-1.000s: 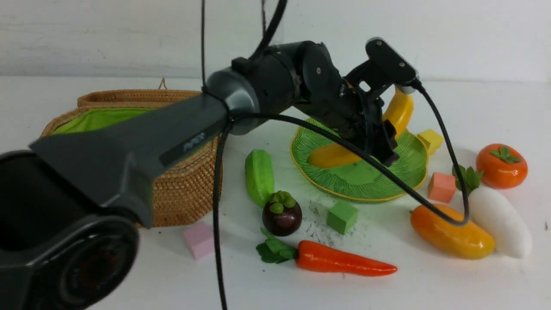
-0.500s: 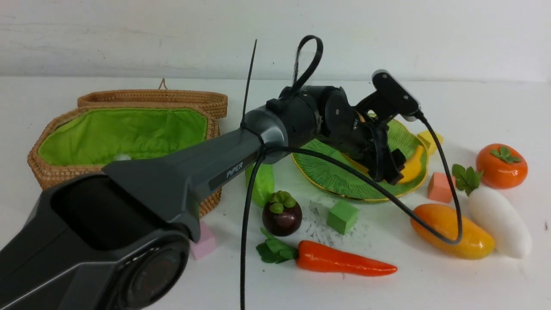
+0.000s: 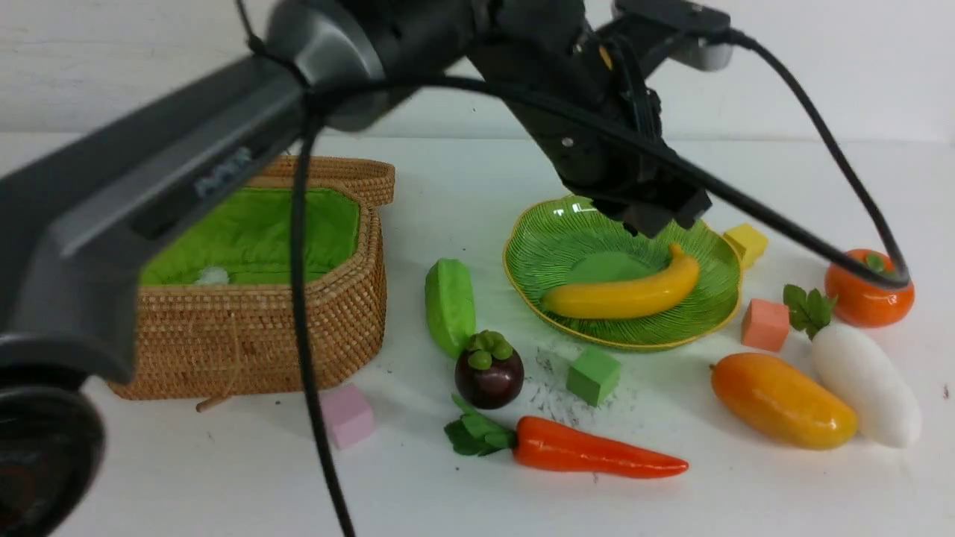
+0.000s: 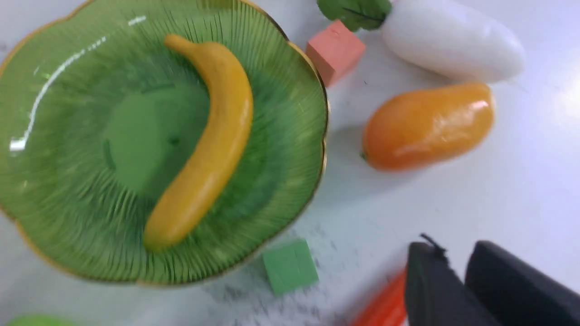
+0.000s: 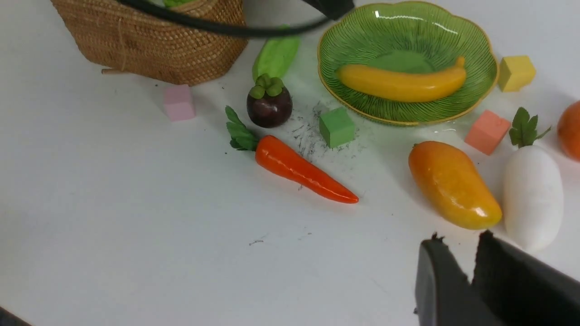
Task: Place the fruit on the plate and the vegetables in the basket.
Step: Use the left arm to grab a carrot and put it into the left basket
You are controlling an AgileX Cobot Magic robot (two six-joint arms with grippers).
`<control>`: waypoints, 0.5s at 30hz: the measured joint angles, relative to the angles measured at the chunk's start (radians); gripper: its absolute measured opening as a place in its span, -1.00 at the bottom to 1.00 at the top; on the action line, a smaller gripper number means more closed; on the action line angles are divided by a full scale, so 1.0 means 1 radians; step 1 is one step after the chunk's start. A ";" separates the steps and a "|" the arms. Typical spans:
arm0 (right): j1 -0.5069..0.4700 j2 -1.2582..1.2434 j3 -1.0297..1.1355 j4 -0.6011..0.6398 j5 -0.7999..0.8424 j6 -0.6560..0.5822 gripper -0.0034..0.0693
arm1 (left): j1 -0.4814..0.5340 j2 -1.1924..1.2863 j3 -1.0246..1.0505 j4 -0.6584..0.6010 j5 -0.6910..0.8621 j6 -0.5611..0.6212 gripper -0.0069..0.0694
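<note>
Left gripper point(image 3: 660, 216): you have it hanging in the air over the surface just in front of the plate point(image 3: 537, 246), jaws drawn together, nothing in them.

Right gripper point(image 5: 457, 242): seen only from its own wrist camera. Jaws nearly touching, empty, up over the near right part of the surface, near the mango point(image 3: 780, 399) and the radish point(image 3: 865, 388).

Banana point(image 3: 623, 292): lies in the plate, free of the gripper, curved along the near half of the dish.

Plate: mid-surface, toward the far edge.

Remaining fruit, all on the surface:
- mangosteen point(image 3: 489, 373), touching the near tip of the gourd point(image 3: 450, 304), left of the plate
- mango, just beside the radish
- persimmon point(image 3: 858, 306), toward the right edge, partly crossed by a cable

Vegetables, all outside the basket point(image 3: 254, 350):
- gourd, between basket and plate
- carrot point(image 3: 589, 453), closest to the near edge
- radish, leaves pointing to the far edge

Basket: left side of the surface, lid open.
</note>
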 joint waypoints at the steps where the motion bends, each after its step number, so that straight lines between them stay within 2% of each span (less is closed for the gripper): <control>1: 0.000 0.000 0.000 0.000 -0.001 -0.001 -0.54 | -0.001 -0.051 0.000 0.027 0.067 -0.045 -0.85; 6: 0.000 0.000 0.000 0.000 -0.009 -0.007 -0.53 | -0.026 -0.191 0.050 0.148 0.104 -0.108 -0.85; 14: 0.000 0.000 0.005 0.000 -0.009 -0.008 -0.52 | -0.041 -0.357 0.440 0.212 0.104 -0.112 -0.85; 15: 0.000 0.000 0.005 0.000 -0.009 -0.008 -0.52 | -0.041 -0.357 0.440 0.212 0.104 -0.112 -0.85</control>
